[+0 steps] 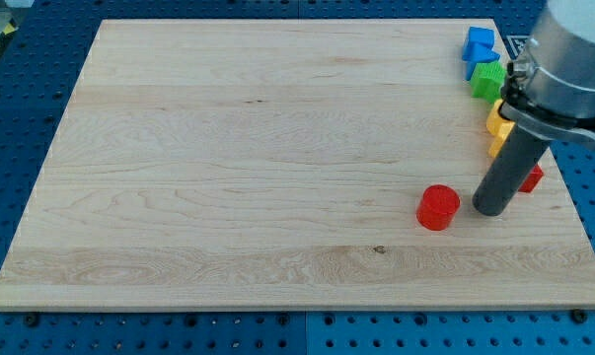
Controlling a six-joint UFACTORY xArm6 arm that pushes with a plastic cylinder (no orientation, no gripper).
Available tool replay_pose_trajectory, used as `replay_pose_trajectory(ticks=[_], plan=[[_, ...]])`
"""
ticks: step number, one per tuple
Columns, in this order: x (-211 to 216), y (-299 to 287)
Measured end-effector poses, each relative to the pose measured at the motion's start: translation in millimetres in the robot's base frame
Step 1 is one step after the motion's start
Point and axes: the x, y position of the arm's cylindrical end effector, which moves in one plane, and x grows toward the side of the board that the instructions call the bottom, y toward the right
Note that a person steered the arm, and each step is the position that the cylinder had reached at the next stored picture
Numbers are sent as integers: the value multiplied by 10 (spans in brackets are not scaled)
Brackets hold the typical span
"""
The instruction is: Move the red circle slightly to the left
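The red circle (438, 207) is a short red cylinder on the wooden board (277, 158), toward the view's lower right. My tip (491, 209) rests on the board just to the right of the red circle, with a small gap between them. The dark rod rises from the tip up and to the right, to the arm's grey body at the view's top right.
Along the board's right edge stand a blue block (480, 44), a green block (487, 79) and a yellow block (497, 123), partly hidden by the arm. Another red block (532, 178) shows behind the rod. A blue perforated table surrounds the board.
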Motion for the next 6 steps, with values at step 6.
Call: replay_pose_trajectory(ticks=[6], plan=[[323,-317]])
